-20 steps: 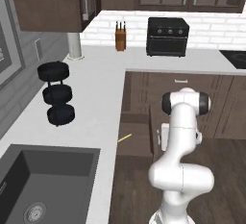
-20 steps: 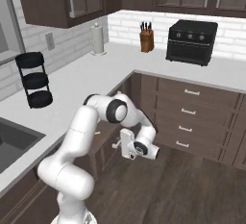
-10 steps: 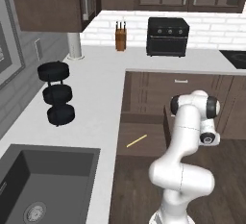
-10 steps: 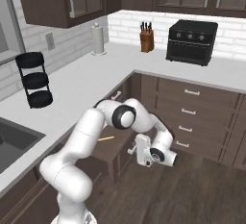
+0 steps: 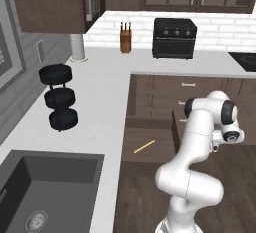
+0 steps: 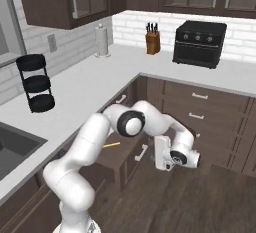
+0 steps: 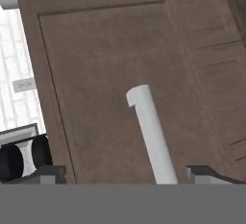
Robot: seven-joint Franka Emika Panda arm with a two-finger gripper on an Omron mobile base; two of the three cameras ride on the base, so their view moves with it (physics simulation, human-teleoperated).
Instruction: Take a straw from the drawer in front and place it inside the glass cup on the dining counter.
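The drawer (image 5: pixel 150 142) stands pulled out from under the white L-shaped counter, its plain brown bottom showing. The pale yellow straw (image 5: pixel 144 146) lies slanted on that bottom, and it also shows as the straw (image 6: pixel 111 144). My gripper (image 6: pixel 152 153) hangs level with the drawer front (image 6: pixel 131 156), just outside it. In the hand view my gripper (image 7: pixel 129 172) is open: the two fingertips (image 7: pixel 54 172) stand wide apart on either side of the drawer's pale metal handle (image 7: pixel 150 131) without touching it. The glass cup and the dining counter are out of view.
A dark sink (image 5: pixel 47 187) lies at the near left. A black three-tier rack (image 5: pixel 60 97), a knife block (image 5: pixel 125 38) and a black toaster oven (image 5: pixel 173 38) stand on the counter. Closed drawer fronts (image 6: pixel 200 114) line the cabinet beside the open drawer. Wooden floor lies below.
The drawer has slid further out with my hand on its handle, so the straw lies in plain view. My jaws, shut on the handle before, have sprung wide apart.
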